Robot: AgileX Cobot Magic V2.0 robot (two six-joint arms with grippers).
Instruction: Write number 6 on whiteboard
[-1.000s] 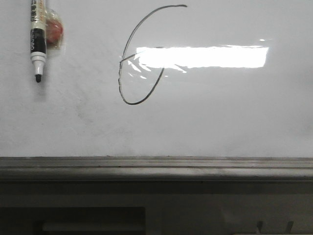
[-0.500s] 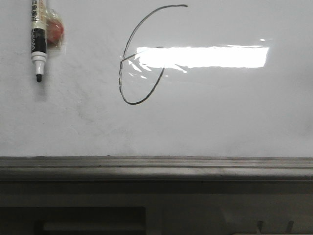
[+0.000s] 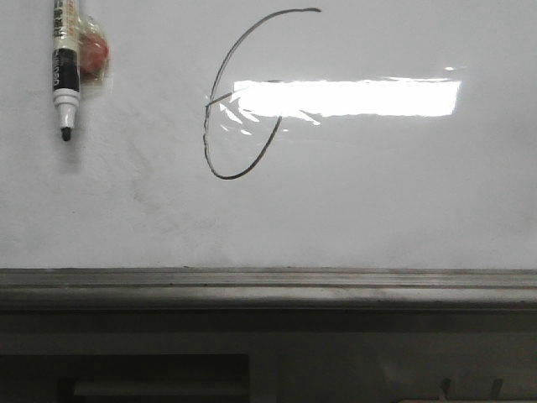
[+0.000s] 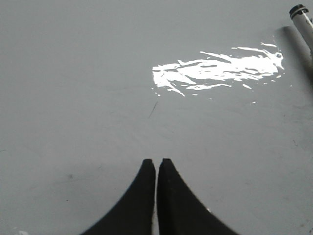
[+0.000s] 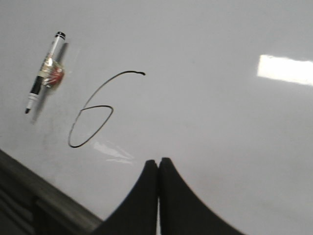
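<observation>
1. Number 6 [image 3: 239, 101] is drawn on the whiteboard [image 3: 377, 210] as a thin dark line: a tall curved stroke from the upper edge of the front view down into a rounded loop, left of board centre
2. Upper part of the loop runs into the bright rectangular light reflection [image 3: 348, 96]; the line is partly washed out there
3. Marker pen [image 3: 64, 71] sits against the board to the left of the figure, well apart from it, tip pointing down, uncapped; a small red object [image 3: 94, 54] is attached beside its barrel under clear wrap
4. Grey metal bottom rail [image 3: 268, 285] runs along the board's lower edge
5. Left gripper [image 4: 156, 164]: fingers pressed together, nothing between them, over bare board; only the pen's end shows at the frame edge
6. Right gripper [image 5: 158, 162]: fingers closed against each other, holding nothing, clear of the figure and the pen
</observation>
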